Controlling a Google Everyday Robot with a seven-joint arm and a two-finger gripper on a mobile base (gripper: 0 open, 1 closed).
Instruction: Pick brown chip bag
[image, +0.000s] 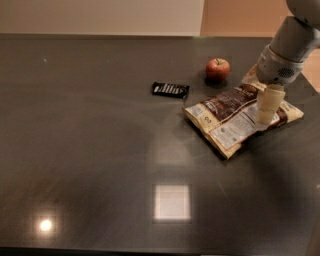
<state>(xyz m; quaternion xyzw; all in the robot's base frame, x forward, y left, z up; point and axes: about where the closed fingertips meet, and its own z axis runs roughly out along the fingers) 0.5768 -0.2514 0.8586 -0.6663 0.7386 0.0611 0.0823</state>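
Brown chip bag: the brown chip bag (227, 117) lies flat on the right part of the dark table (90, 150). It is set at a slant, with one tan corner toward the front and the far end running up to the right, under the arm.
Bag's face: dark brown along the upper half, a white printed panel along the lower, tan edges all round (crinkled, catching the light).
Gripper: the gripper (266, 115) points straight down over the right end of the bag, its cream-coloured tip low over the white panel. Whether it actually touches, I can't make out.
Gripper's state: spread or pressed together — I cannot tell from here.
Arm: the grey arm (290, 47) comes down from the upper right corner.
Apple: a red apple (218, 69) sits just beyond the bag's upper edge, apart from it.
Black bar: a small black wrapped bar (170, 89) lies left of the bag, near but not touching.
Tabletop: glossy — a square patch of reflected light (171, 202) shows nearer the front.
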